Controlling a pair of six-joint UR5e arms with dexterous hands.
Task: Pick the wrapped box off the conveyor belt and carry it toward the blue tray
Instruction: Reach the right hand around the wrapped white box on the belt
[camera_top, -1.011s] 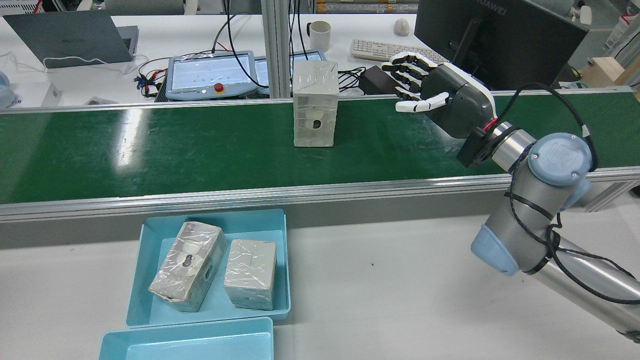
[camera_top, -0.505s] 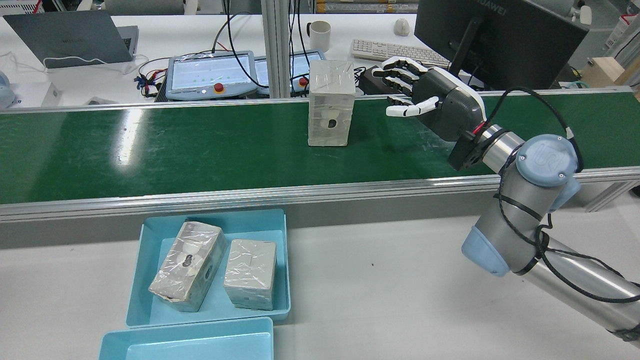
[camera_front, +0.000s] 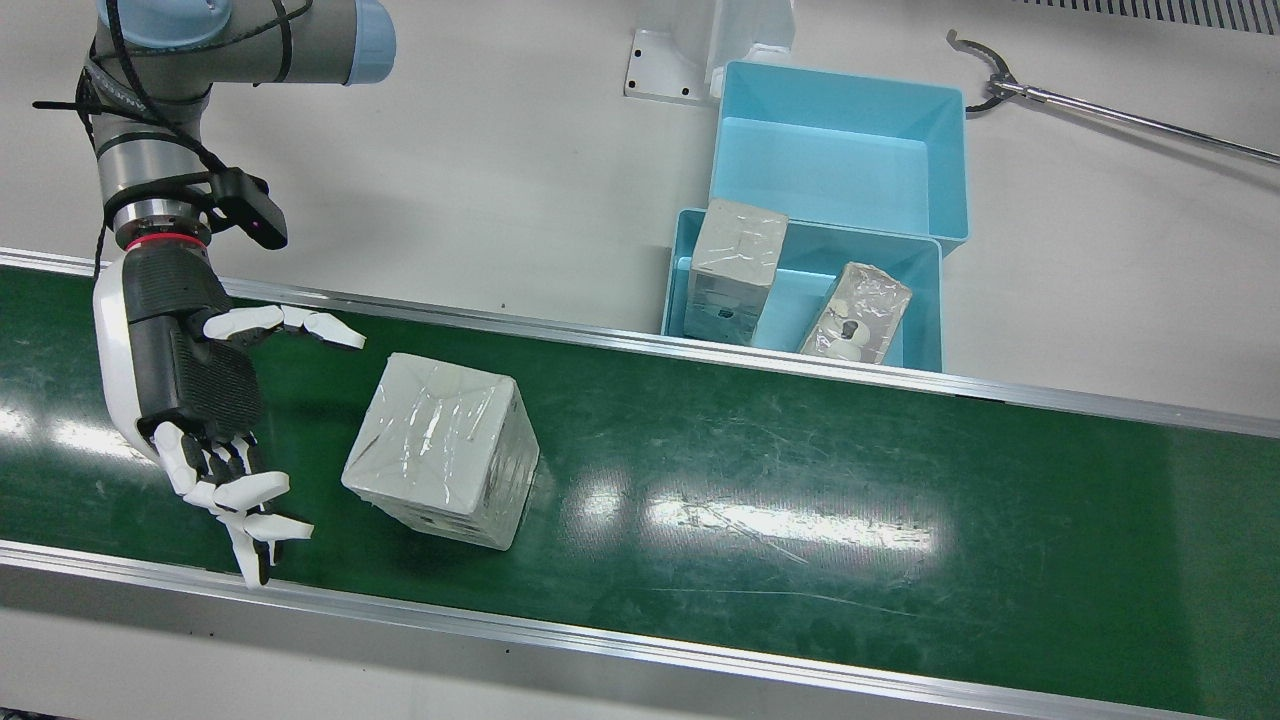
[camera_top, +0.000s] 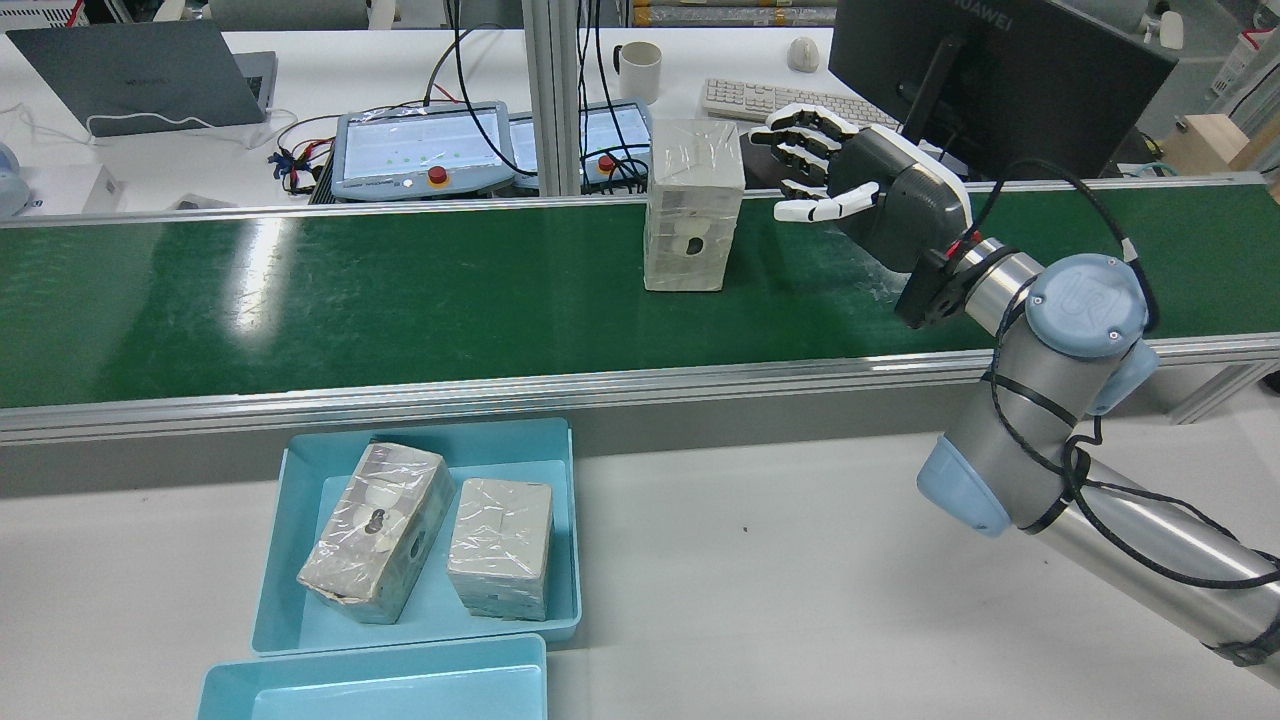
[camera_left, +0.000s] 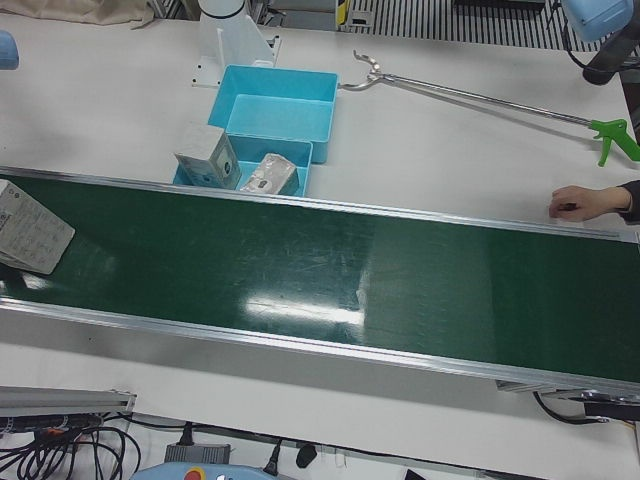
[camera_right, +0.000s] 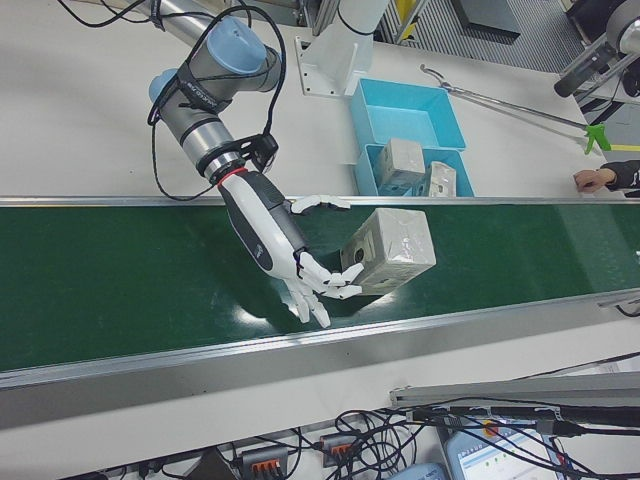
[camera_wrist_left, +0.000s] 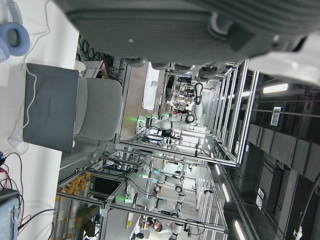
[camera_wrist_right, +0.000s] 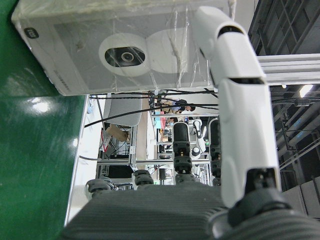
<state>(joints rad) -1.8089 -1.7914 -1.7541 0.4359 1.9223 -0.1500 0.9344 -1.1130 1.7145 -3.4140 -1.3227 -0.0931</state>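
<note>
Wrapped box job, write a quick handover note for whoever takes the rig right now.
Right robot hand: open, beside the box, not touching it.
Left robot hand: holds nothing; only its own camera shows it, aimed away from the table.
Box: upright on the belt, ungrasped.
Blue tray: already holds two wrapped boxes; a second, empty tray sits against it.
Done: approach only.
Left: grasp, lift, carry toward the tray.

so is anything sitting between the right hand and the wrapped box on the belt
Nothing visible. The right hand is open beside the wrapped box, and only bare green conveyor belt shows in the gap between them in the front view. The hand is not touching the box yet.
</note>
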